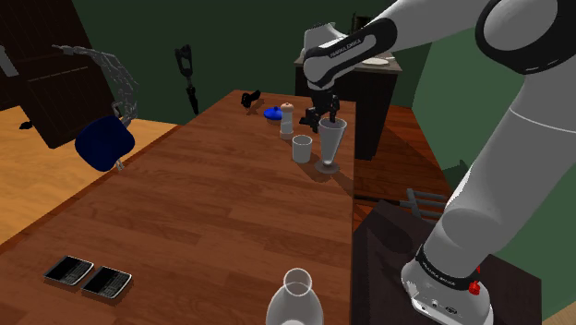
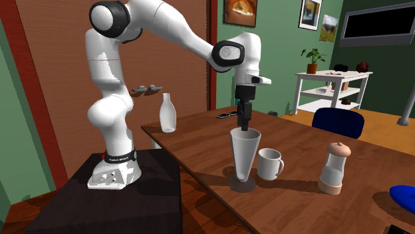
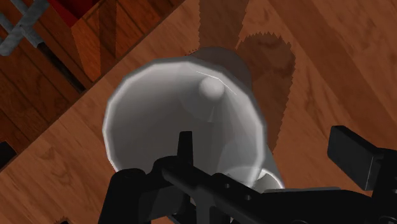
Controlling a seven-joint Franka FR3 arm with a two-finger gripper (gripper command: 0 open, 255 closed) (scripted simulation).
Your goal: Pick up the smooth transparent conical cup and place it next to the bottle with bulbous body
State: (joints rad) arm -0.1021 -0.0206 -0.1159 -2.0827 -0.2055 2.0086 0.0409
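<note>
The translucent grey conical cup stands upright on a dark round foot, near the wooden table's edge on the shoulder view's right. My black gripper hangs straight down just above the cup's rim, open, with nothing between its fingers. In the wrist view the cup's mouth lies under the gripper, shifted toward one finger. The clear bottle with the bulbous body stands at the table's other end, close to my stand.
A white mug sits right beside the cup, with a pepper grinder and a blue object beyond it. Two phones lie at the shoulder view's lower left. A blue chair stands off the table.
</note>
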